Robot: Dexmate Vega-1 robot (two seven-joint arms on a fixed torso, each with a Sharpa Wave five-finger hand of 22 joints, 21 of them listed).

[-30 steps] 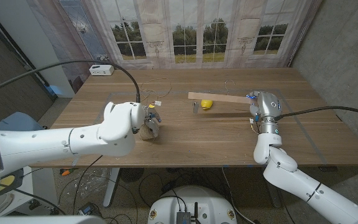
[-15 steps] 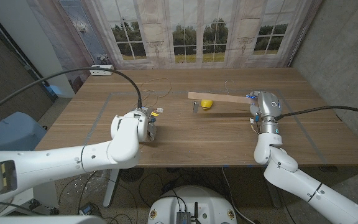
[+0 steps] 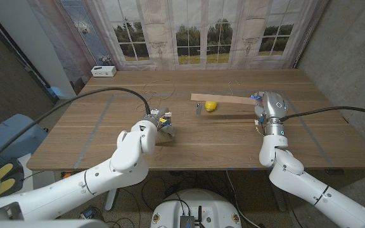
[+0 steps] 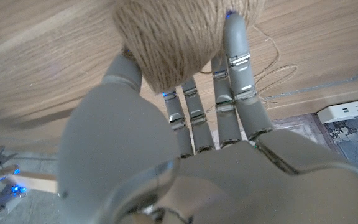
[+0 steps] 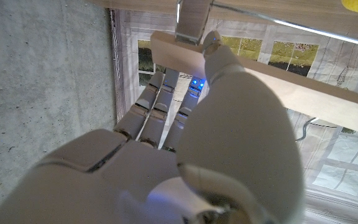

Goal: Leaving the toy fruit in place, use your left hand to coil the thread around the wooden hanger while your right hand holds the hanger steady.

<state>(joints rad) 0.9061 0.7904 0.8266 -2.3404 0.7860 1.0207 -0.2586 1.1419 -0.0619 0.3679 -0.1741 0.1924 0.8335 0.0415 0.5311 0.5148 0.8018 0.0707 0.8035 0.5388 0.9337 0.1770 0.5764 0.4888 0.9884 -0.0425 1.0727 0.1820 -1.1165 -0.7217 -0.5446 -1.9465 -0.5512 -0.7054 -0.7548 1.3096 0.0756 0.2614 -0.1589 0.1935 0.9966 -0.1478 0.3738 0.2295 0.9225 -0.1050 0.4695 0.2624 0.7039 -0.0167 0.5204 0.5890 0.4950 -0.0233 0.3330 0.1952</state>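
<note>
Head view shows the left robot hand [image 3: 161,124], grasping the thread ball [image 4: 169,37], now carried nearer the wooden hanger [image 3: 224,101], which the right robot hand [image 3: 263,109] grips; coiling not begun.

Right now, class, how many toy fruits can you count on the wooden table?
1: a yellow toy fruit sits beneath the wooden hanger, toward the table's far middle. Others could hide behind the arms.

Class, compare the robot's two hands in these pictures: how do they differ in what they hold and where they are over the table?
The left hand grips a ball of tan thread; the right hand holds the wooden hanger at its end. The left hand is near the table's middle, apart from the hanger; the right hand is toward the right side. Both are gripping something.
</note>
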